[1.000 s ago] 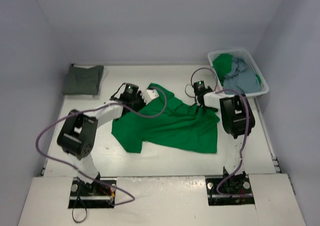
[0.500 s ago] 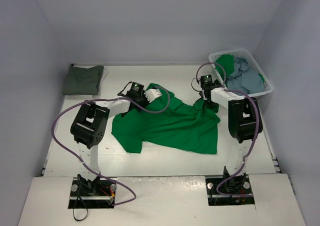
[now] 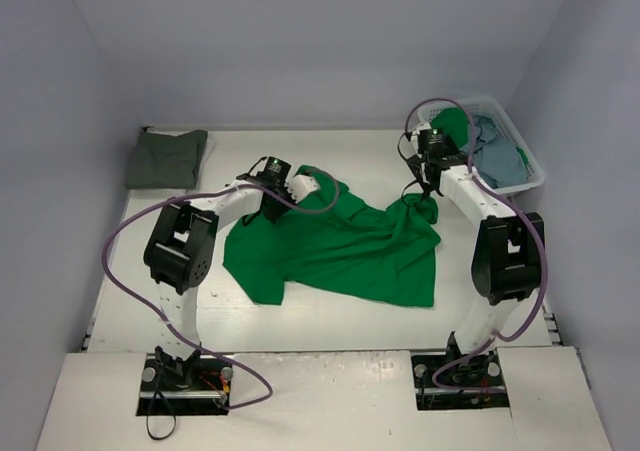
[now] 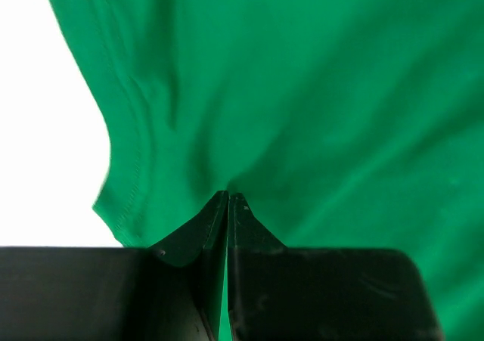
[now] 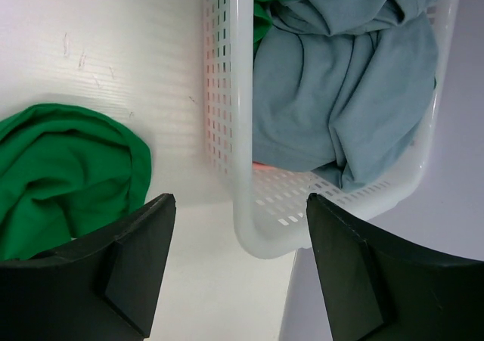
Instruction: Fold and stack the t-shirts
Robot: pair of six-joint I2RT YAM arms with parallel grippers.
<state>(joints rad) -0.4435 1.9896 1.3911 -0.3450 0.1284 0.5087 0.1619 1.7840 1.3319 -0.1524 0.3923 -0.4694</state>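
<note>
A bright green t-shirt (image 3: 340, 251) lies spread and rumpled across the middle of the table. My left gripper (image 3: 308, 185) is at its far left part, shut and empty, its fingertips down on the green cloth (image 4: 302, 91). My right gripper (image 3: 423, 186) hangs open and holds nothing, above the bare table between the shirt's far right corner (image 5: 68, 167) and the basket. A dark grey-olive t-shirt (image 3: 167, 158) lies folded at the far left. A light blue t-shirt (image 5: 340, 91) and more green cloth (image 3: 447, 123) are in the basket.
The white plastic basket (image 3: 515, 181) stands at the far right corner; its near corner (image 5: 242, 129) is just ahead of my right gripper (image 5: 238, 220). Purple cables loop over both arms. Grey walls close in the table on three sides.
My right gripper has opened, let go of the green shirt's right corner and moved back toward the basket. The left gripper, still shut, has moved slightly down.
</note>
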